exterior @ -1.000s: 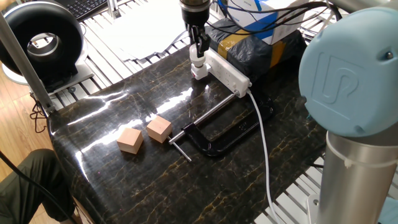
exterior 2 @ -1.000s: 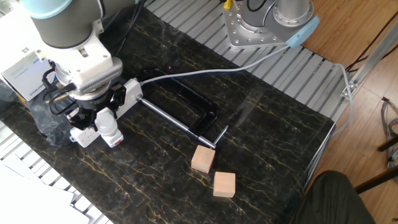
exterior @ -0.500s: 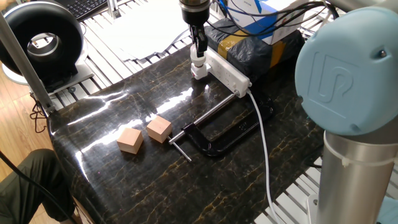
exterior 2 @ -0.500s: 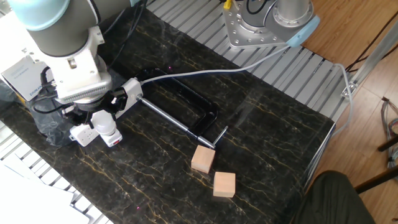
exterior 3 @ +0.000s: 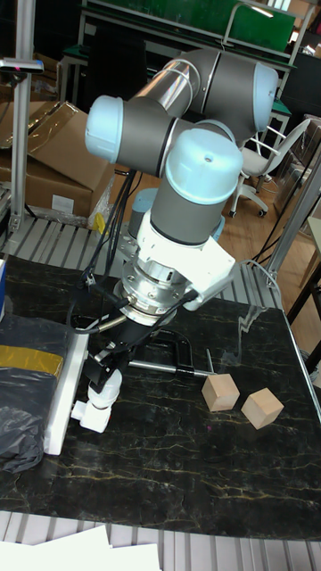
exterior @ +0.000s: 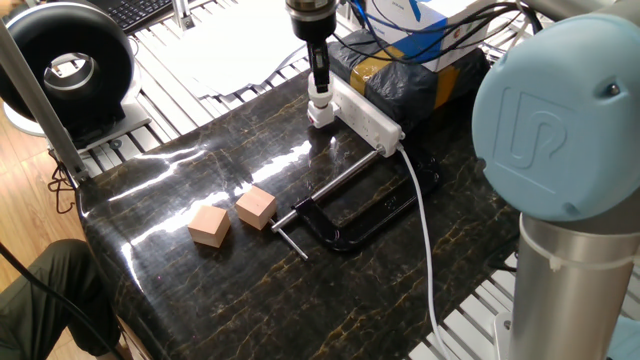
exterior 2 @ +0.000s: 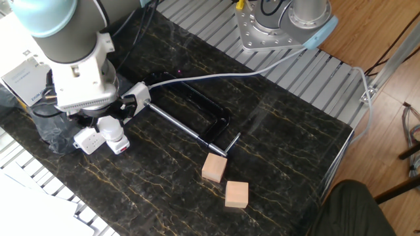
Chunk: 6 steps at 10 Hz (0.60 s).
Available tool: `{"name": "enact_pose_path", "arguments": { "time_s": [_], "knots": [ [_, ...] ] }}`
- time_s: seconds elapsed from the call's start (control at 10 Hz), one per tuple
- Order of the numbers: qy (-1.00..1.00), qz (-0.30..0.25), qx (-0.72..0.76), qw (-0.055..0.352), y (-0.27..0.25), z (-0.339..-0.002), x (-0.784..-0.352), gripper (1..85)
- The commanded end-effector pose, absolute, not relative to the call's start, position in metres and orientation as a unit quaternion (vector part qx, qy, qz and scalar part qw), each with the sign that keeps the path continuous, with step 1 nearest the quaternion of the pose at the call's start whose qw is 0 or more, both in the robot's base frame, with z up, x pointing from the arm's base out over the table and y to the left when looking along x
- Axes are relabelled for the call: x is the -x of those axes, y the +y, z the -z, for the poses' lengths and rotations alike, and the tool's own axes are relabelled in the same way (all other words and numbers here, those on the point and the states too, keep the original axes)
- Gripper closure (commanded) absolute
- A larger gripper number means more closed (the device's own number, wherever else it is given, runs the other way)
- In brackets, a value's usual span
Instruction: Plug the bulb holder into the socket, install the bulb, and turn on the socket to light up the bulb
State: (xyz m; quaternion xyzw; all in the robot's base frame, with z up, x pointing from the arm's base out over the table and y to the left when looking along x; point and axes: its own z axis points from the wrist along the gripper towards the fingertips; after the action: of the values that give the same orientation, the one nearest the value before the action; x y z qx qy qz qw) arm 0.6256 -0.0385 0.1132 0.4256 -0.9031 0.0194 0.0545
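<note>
The socket is a long white power strip lying at the back of the dark marble table. The white bulb holder sits plugged in at its left end, and the white bulb stands upright in it. My gripper comes straight down from above and its fingers close on the bulb's top. In the other fixed view the wrist hides the fingers; the bulb, the holder and the socket show below it. The tall fixed view shows the bulb over the holder beside the socket.
Two tan wooden cubes lie towards the table's front. A black C-clamp lies mid-table beside the socket's white cable. A black-wrapped package sits behind the socket. The arm's own base stands at the table's edge.
The wrist and gripper have turned about the vertical axis over the bulb. The bulb, holder and socket stay where they were.
</note>
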Motion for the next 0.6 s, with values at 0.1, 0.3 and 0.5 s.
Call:
{"name": "enact_pose_path", "arguments": {
  "time_s": [0.1, 0.3, 0.5],
  "knots": [
    [-0.940, -0.012, -0.335, 0.058, -0.0322, -0.1134, -0.6210, 84.7],
    [-0.952, -0.012, -0.301, 0.051, -0.0316, -0.1135, -0.6258, 84.7],
    [-0.962, -0.015, -0.267, 0.051, -0.0315, -0.1161, -0.6292, 84.7]
  ]
}}
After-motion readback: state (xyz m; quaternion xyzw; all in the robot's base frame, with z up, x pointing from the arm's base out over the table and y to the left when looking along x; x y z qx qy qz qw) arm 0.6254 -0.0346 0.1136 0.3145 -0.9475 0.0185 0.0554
